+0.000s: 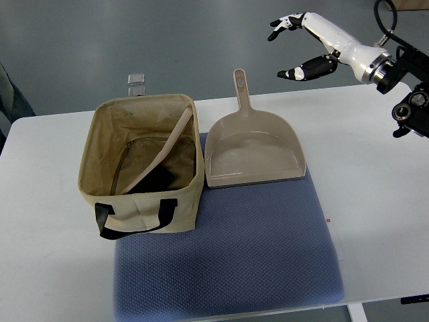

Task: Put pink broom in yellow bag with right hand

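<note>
The yellowish canvas bag (144, 208) with black handles stands open on the left part of the white table. A pink broom (169, 144) leans inside it, its handle resting against the bag's far right rim and its dark lower end down in the bag. My right hand (281, 52) hovers high at the upper right, beyond the table's far edge, well away from the bag. Its white fingers (289, 23) with black tips are spread and hold nothing.
A pinkish-beige dustpan (255, 154) lies right of the bag, handle pointing away, partly on a blue textured mat (234, 261). The right arm's black joints (412, 100) hang over the table's right side. A dark shape (8, 100) shows at the left edge.
</note>
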Robot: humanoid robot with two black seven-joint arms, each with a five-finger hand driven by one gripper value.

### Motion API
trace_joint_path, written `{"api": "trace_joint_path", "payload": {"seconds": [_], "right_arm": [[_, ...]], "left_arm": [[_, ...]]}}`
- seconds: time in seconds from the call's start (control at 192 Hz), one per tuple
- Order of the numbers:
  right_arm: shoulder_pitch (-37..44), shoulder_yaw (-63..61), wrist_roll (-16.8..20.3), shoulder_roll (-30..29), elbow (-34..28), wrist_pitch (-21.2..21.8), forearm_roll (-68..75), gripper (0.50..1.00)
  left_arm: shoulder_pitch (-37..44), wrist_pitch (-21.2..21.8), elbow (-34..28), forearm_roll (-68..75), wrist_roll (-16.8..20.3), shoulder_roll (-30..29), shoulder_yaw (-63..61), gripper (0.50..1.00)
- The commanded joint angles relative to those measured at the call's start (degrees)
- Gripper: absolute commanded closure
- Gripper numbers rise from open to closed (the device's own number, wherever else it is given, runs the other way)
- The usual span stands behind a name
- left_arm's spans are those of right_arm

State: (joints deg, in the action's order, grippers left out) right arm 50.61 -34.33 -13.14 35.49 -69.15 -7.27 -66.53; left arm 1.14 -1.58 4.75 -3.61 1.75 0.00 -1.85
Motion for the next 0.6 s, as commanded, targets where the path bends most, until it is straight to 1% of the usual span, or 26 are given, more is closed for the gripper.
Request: {"api": "trace_joint_path", "payload": {"seconds": [0.0, 0.068, 0.187, 0.302, 0.422, 0.453, 0.479, 0.52, 0.536, 0.557, 0.593], "right_arm": [[-8.43, -12.51, 2.59, -2.53, -0.02, 3.14, -0.09, 0.675], [-12.73, -19.63, 4.34, -5.08, -0.02, 4.72, -0.35, 0.675], [-17.04, -26.84, 7.25, -8.6, -0.02, 5.16, -0.35, 0.675], [-20.46, -33.95, 10.23, -13.78, -0.02, 5.68, -0.09, 0.675], [-23.81, -39.67, 11.29, -18.53, -0.02, 6.48, 0.0, 0.675], [-24.68, -40.73, 11.2, -19.94, -0.02, 6.74, 0.0, 0.666], [-25.47, -41.69, 11.2, -21.34, -0.02, 6.83, 0.08, 0.636], [-26.44, -42.84, 11.03, -22.57, -0.02, 6.56, 0.17, 0.621], [-27.14, -43.62, 10.85, -23.45, -0.02, 6.48, 0.17, 0.601], [-27.85, -44.33, 10.68, -24.33, -0.02, 6.48, 0.17, 0.587], [-28.9, -45.47, 10.5, -25.65, -0.02, 6.48, 0.17, 0.583]], "left_arm": [[0.0, 0.0, 0.0, 0.0, 0.01, 0.0, 0.0, 0.5], [0.0, 0.0, 0.0, 0.0, 0.01, 0.0, 0.0, 0.5], [0.0, 0.0, 0.0, 0.0, 0.01, 0.0, 0.0, 0.5], [0.0, 0.0, 0.0, 0.0, 0.01, 0.0, 0.0, 0.5], [0.0, 0.0, 0.0, 0.0, 0.01, 0.0, 0.0, 0.5], [0.0, 0.0, 0.0, 0.0, 0.01, 0.0, 0.0, 0.5], [0.0, 0.0, 0.0, 0.0, 0.01, 0.0, 0.0, 0.5], [0.0, 0.0, 0.0, 0.0, 0.01, 0.0, 0.0, 0.5], [0.0, 0.0, 0.0, 0.0, 0.01, 0.0, 0.0, 0.5], [0.0, 0.0, 0.0, 0.0, 0.01, 0.0, 0.0, 0.5], [0.0, 0.0, 0.0, 0.0, 0.01, 0.0, 0.0, 0.5]]}}
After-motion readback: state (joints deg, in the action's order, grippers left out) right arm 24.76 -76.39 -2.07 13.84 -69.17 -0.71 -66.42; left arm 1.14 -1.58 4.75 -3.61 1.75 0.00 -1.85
